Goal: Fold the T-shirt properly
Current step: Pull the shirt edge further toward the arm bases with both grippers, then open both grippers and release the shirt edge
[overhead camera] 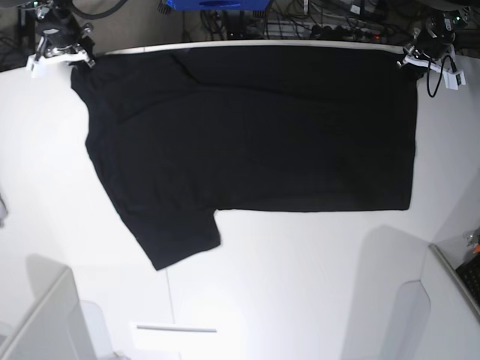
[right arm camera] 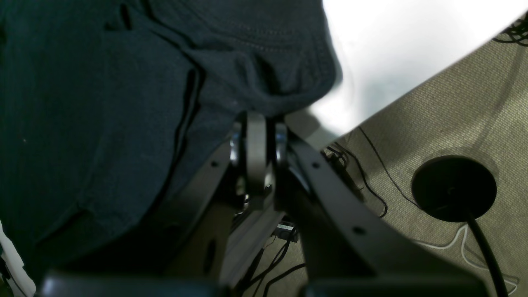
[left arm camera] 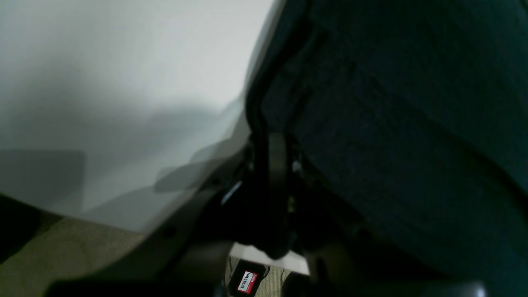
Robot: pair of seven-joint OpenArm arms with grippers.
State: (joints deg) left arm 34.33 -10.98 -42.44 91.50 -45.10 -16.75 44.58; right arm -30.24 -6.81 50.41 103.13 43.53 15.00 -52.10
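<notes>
The black T-shirt lies flat across the white table, one short sleeve pointing toward the near left. My left gripper sits at the shirt's far right corner, and in the left wrist view its fingers are shut on the T-shirt's edge. At the far left corner is my right gripper. Its fingers are pressed together on the bunched hem of the T-shirt.
The table's far edge runs just behind both grippers, with carpet, cables and a round black stand base beyond it. A blue box stands behind the table. Pale panels rise at the near left and near right.
</notes>
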